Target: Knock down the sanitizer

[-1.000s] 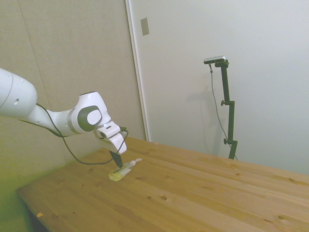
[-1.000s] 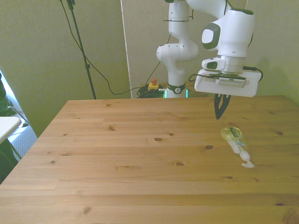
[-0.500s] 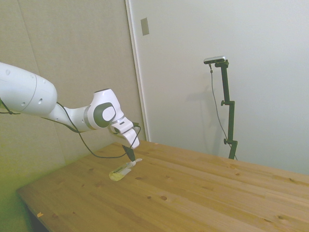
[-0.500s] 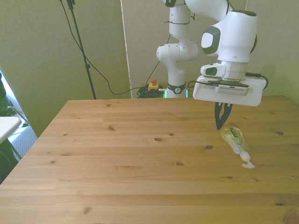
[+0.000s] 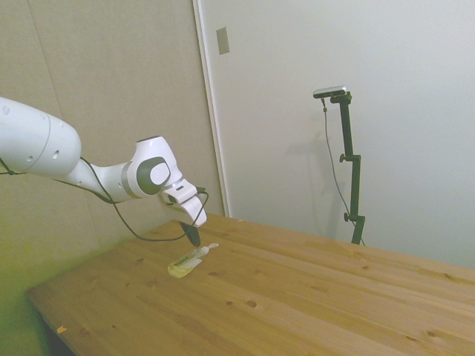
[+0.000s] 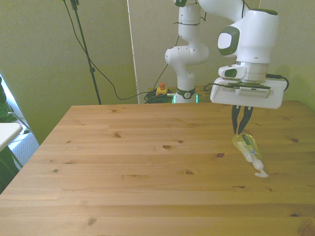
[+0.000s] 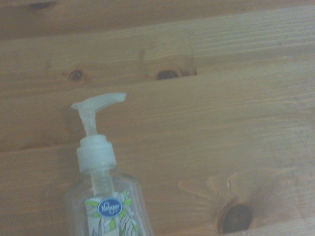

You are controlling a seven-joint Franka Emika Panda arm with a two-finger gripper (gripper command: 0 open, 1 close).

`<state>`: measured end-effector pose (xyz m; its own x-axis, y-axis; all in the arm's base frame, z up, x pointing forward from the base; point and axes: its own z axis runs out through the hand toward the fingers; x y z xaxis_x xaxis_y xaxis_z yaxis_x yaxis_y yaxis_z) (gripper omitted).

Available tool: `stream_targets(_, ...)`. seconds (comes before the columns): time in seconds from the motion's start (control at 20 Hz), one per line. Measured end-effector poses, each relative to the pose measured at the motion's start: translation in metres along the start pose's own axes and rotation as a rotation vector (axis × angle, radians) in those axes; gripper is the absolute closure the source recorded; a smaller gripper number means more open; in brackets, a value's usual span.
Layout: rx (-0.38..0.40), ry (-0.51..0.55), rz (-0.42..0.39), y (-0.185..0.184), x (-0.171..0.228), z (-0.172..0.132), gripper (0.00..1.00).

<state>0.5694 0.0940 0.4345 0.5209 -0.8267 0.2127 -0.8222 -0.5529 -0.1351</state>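
Note:
The sanitizer (image 6: 247, 146), a clear pump bottle with yellowish liquid, lies on its side on the wooden table (image 6: 147, 162) near the front view's right edge. Its white pump nozzle (image 6: 260, 172) points toward the table's near edge. My gripper (image 6: 238, 132) hangs straight down just above the bottle's base end, fingers shut and holding nothing. In the side view the gripper (image 5: 194, 240) is just above the bottle (image 5: 187, 261). The wrist view shows the bottle's neck, pump and label (image 7: 109, 206) flat on the planks.
The table's edge (image 6: 307, 115) runs close behind the bottle on the front view's right. A wall and door (image 5: 297, 111) stand behind the table in the side view. Cables and a red button (image 6: 161, 89) lie beyond the far edge.
The gripper has shifted toward the front view's right and a little nearer the camera, now over the bottle's base end. The bottle has stayed lying in the same spot.

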Motion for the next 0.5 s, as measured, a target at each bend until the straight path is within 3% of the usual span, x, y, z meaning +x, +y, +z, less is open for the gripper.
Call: stream_targets(0.5,-0.012,-0.013,-0.080,0.034,-0.064,-0.018,0.00)
